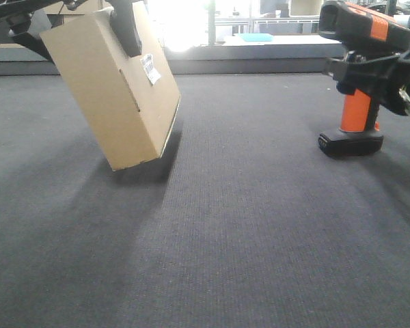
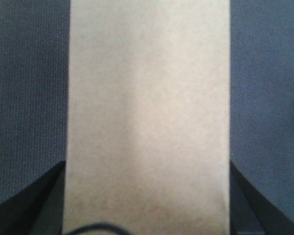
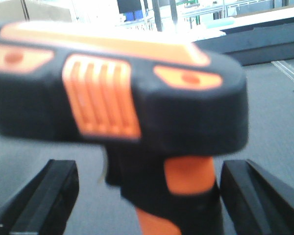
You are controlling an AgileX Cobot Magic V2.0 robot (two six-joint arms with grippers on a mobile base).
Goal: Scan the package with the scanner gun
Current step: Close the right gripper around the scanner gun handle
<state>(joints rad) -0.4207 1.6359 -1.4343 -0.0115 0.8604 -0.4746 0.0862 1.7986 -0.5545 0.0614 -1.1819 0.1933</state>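
A dark grey carpet [image 1: 260, 239] with a fine woven grain fills the whole foreground and runs back to a low grey ledge [image 1: 260, 65] that crosses the scene from side to side. Behind the ledge stands a pale counter [image 1: 287, 41] with a flat, light blue tray [image 1: 257, 37] lying on it. Strong daylight pours in through a window [image 1: 181, 20] at the back, so bright that the glass is washed out to white, and a dark upright post [image 1: 210, 20] cuts across it. A soft shadow [image 1: 109, 205] lies on the carpet to the left. In the right wrist view, cardboard boxes [image 3: 39, 9] sit far back, and a thin white strip [image 3: 289, 73] runs along the carpet.
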